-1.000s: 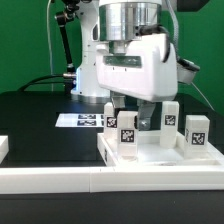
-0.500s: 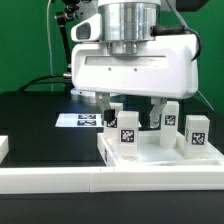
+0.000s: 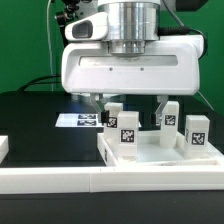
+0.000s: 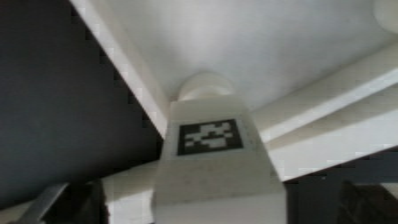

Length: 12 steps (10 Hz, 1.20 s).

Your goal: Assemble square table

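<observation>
The white square tabletop (image 3: 160,160) lies at the exterior view's right, rim up. Several white tagged legs stand on it: one in front (image 3: 127,135), one behind it (image 3: 113,114), one at mid-right (image 3: 170,115), one at far right (image 3: 197,130). My gripper (image 3: 132,104) hangs just above the left legs, open, one finger (image 3: 104,100) on each side. In the wrist view a tagged leg (image 4: 214,140) stands upright between my fingers, and my gripper (image 4: 217,208) is not closed on it. The tabletop's rim (image 4: 311,95) shows behind it.
The marker board (image 3: 76,120) lies flat on the black table behind the tabletop. A long white border rail (image 3: 90,180) runs along the front edge. A small white block (image 3: 3,148) sits at the exterior view's far left.
The hand has turned about its vertical axis, so its broad side now faces the exterior camera and both fingers show spread apart. The legs and tabletop have not moved.
</observation>
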{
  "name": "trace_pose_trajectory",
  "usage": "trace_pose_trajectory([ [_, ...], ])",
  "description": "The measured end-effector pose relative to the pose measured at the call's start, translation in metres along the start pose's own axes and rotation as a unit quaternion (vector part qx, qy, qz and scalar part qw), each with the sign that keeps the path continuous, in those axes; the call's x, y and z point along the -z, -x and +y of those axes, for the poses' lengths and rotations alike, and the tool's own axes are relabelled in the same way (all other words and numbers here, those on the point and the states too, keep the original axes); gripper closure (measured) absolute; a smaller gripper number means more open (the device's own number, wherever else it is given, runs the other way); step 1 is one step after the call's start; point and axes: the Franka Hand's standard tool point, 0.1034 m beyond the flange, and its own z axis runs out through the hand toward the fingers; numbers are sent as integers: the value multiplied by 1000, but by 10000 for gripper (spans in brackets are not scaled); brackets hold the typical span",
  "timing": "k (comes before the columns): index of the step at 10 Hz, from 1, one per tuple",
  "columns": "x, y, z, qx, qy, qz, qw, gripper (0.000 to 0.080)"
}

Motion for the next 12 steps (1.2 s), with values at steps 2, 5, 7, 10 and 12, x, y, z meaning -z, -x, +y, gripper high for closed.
trace_pose_trajectory([
  [2,-1,0,1,52,2,0,999,177],
  [5,-1,0,1,38,2,0,999,356],
  [7,-1,0,2,31,2,0,1000,510],
  [10,-1,0,1,-61,1,0,998,510],
  [12,-1,1,2,-165,1,0,986,510],
])
